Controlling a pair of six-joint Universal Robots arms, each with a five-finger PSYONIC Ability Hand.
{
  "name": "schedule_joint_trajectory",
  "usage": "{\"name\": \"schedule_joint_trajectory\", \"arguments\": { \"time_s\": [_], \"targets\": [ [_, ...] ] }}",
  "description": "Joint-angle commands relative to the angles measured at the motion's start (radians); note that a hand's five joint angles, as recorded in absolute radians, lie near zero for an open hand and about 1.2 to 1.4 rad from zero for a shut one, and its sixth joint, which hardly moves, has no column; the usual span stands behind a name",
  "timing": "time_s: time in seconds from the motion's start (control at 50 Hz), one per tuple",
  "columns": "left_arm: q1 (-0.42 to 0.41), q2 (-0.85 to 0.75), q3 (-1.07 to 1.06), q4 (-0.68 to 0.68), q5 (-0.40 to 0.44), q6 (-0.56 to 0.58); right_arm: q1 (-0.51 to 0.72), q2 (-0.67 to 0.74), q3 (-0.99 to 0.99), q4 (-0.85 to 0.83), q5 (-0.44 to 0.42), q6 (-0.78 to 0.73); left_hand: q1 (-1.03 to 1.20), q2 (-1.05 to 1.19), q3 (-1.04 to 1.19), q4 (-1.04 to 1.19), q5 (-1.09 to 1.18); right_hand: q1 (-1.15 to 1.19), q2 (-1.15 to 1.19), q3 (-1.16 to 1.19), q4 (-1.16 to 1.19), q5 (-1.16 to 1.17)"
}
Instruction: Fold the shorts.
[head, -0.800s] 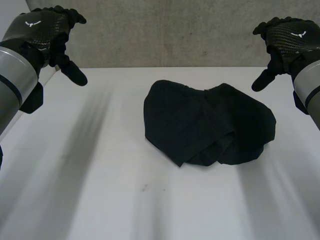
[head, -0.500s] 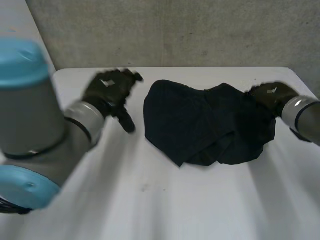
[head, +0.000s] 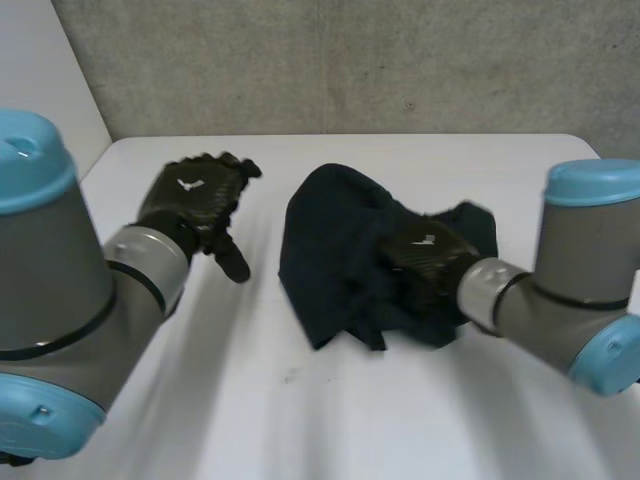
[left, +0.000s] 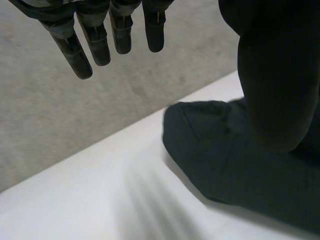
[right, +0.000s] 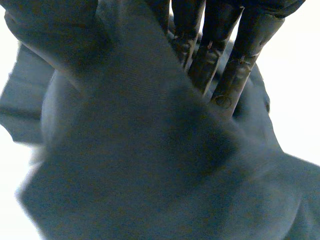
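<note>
The dark shorts (head: 325, 240) lie bunched in the middle of the table (head: 300, 420). They look soft, light and floppy. The left hand (head: 195, 200) hovers just left of them, fingers (left: 97, 42) straight and empty. The right hand (head: 425, 258) rests on their right part; it grips the cloth. The waistband edge looks the best place to hold.

Plain black shorts (head: 330, 235), no print, on a white tabletop (head: 400, 420), and at twelve o'clock a speckled grey wall (head: 350, 60). The left hand (head: 195, 200) and right hand (head: 425, 255) are black, fine-woven, each with a small white mark. Grey arms (head: 50, 280), light-blue caps.
</note>
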Motion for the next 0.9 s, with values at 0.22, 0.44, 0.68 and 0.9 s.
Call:
{"name": "schedule_joint_trajectory", "arguments": {
  "time_s": [0.22, 0.44, 0.68, 0.9],
  "targets": [
    [0.062, 0.108, -0.025, -0.005, -0.043, -0.001, 0.390, 0.108, -0.229, 0.018, 0.019, 0.430, -0.047, -0.028, -0.033, -0.026, -0.040, -0.647, -0.857, -0.862, -0.871, -0.846],
    [0.053, 0.162, -0.172, -0.028, -0.040, 0.008, 0.286, -0.051, -0.108, 0.264, 0.139, 0.134, -0.030, -0.011, -0.015, -0.009, -0.022, -0.621, -0.831, -0.836, -0.845, -0.820],
    [-0.042, 0.185, -0.347, -0.027, -0.028, -0.002, 0.157, -0.206, 0.156, 0.208, 0.121, -0.002, -0.018, 0.001, -0.004, 0.003, -0.010, -0.506, -0.716, -0.722, -0.730, -0.705],
    [-0.117, 0.087, -0.347, 0.038, -0.048, 0.001, 0.078, -0.309, 0.342, 0.023, 0.121, 0.008, -0.009, 0.010, 0.005, 0.012, -0.001, -0.521, -0.731, -0.736, -0.745, -0.720]
  ]
}}
